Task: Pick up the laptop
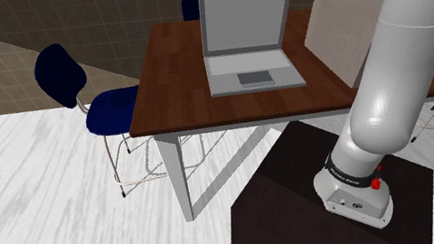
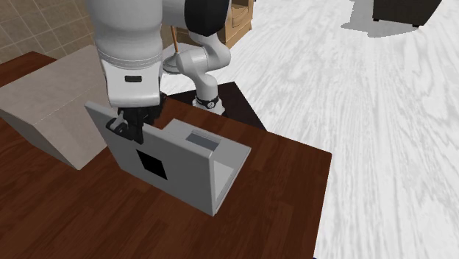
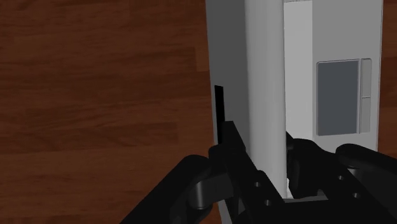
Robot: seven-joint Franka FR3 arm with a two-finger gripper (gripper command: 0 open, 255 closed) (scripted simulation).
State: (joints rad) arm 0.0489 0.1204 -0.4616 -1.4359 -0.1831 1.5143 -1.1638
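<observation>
The black fingers [image 3: 232, 145] are pinched on the top edge of the grey lid of the open laptop [image 3: 264, 76], one on each face. The laptop stands directly below them on the brown wooden worktop [image 3: 95, 95], with its keyboard and trackpad on the screen-side finger's side. A pale box [image 2: 51, 110] rests nearby, to one side of the lid.

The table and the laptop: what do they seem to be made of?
The table: its top looks like dark reddish-brown wood with a smooth, low-sheen finish; plank lines and grain show. The laptop: a flat matte grey shell, perhaps metal or plastic; no texture tells which.
</observation>
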